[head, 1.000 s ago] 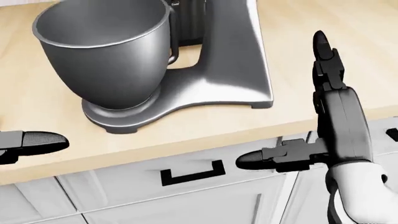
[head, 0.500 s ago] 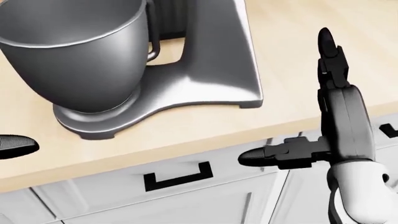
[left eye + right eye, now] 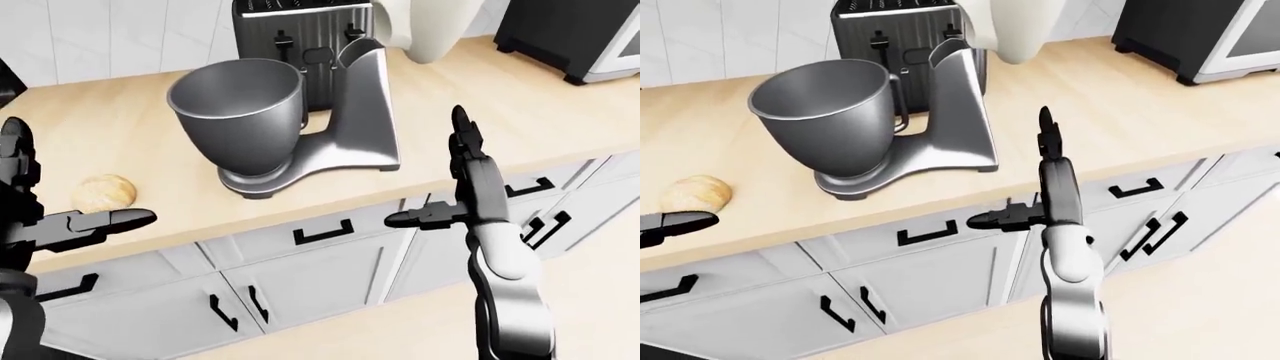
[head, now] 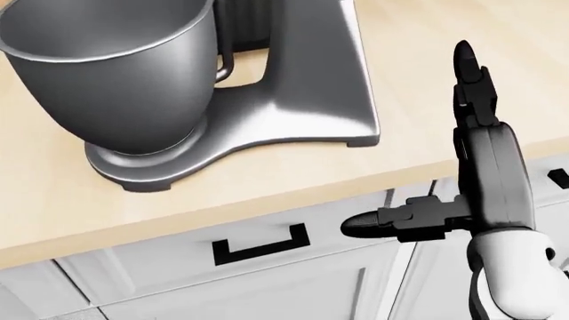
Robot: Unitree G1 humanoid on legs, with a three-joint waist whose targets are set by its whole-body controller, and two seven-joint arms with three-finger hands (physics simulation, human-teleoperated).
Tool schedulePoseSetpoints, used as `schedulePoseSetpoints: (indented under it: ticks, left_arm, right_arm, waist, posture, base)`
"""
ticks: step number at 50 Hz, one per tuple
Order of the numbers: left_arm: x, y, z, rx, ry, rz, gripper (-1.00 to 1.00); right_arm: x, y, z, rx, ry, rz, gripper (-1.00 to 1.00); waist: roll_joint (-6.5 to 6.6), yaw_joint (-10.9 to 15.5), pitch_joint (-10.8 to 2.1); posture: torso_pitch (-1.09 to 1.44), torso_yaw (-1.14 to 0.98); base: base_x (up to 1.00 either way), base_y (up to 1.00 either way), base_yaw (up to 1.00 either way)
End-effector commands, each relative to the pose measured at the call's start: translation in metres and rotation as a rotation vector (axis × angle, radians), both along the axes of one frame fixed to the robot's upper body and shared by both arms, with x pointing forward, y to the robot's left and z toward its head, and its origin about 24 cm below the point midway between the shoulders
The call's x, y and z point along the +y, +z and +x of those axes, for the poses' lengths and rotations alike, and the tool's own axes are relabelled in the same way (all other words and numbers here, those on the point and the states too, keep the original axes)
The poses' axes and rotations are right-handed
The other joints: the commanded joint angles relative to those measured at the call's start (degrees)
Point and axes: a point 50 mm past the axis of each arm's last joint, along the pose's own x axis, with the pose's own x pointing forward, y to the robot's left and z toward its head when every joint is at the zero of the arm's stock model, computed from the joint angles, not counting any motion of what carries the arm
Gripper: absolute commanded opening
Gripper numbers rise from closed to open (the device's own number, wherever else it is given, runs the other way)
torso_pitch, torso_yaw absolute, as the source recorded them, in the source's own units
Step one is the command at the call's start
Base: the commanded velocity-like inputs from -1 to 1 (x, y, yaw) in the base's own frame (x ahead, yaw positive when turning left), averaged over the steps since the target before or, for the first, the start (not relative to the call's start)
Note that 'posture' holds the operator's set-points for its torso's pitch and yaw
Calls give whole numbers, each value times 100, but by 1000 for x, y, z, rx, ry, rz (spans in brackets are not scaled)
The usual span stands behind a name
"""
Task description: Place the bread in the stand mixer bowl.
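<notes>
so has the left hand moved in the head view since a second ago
Yes. It showed at the left edge, below the mixer base, then slid out leftward. It is gone from the head view now, though the left-eye view shows the left hand open.

1. Illumination: bright, even and diffuse in all three views; no lamp or window shows, so the source cannot be placed.
2. Shadows: soft and faint; a small dark contact shadow under the stand mixer base (image 4: pixel 222 143) on the wooden counter (image 3: pixel 150 135).
3. Highlights: smooth pale sheen on the stand mixer bowl (image 3: pixel 240 112) and on the mixer column; no blown-out glare.
4. Dark areas: black microwave (image 3: pixel 570 34) and cabinet handles render as flat black with little detail.
5. Sharpness: rendered picture, slightly soft throughout; no motion blur; near and far equally focused.
6. Edges: eye views show wide-angle stretch, cabinet lines leaning toward the corners.
</notes>
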Motion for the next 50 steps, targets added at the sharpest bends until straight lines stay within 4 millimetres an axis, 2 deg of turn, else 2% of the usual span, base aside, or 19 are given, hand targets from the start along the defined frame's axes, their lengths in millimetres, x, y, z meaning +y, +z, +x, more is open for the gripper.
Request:
schedulePoseSetpoints:
  ticks: [1,15,25,28,33,37,41,44,50]
  left_arm:
    - [1,9,-2,-61,10,57,100]
    - [27,-14,22,2,76,45,100]
    - [42,-36,22,49,124,43,100]
    - [51,-54,24,80,153,39,100]
    - [62,-60,25,97,180,32,100]
    - [67,-72,27,120,189,7,100]
    - [73,-75,31,132,208,19,100]
    - [78,-68,34,131,220,28,100]
    - [82,-72,34,143,232,38,100]
  right_arm:
    - [2,15,-3,-85,8,-11,100]
    - [2,13,-2,-83,15,-8,100]
    - [4,13,-1,-81,18,-11,100]
    - [4,13,-2,-81,16,-13,100]
    - [4,12,-1,-77,16,-17,100]
    - [5,12,-1,-74,16,-19,100]
    - [5,12,0,-74,17,-21,100]
    - [5,12,0,-74,17,-22,100]
    - [6,13,-1,-75,17,-27,100]
  waist:
    - [15,-2,-87]
    - [15,7,-124]
    - [17,-3,-149]
    - [19,2,-151]
    - [28,-4,-170]
    - [18,-4,-168]
    - [27,0,-174]
    - [37,-2,-180]
    - [52,-17,-178]
  posture:
    - [0,0]
    - [0,0]
    - [0,0]
    - [0,0]
    - [0,0]
    - [0,0]
    - [0,0]
    - [0,0]
    - [0,0]
  base:
    - [0,0,0]
    - [0,0,0]
    - [0,0,0]
    - [0,0,0]
    - [0,0,0]
    - [0,0,0]
    - [0,0,0]
    - [0,0,0]
    - [0,0,0]
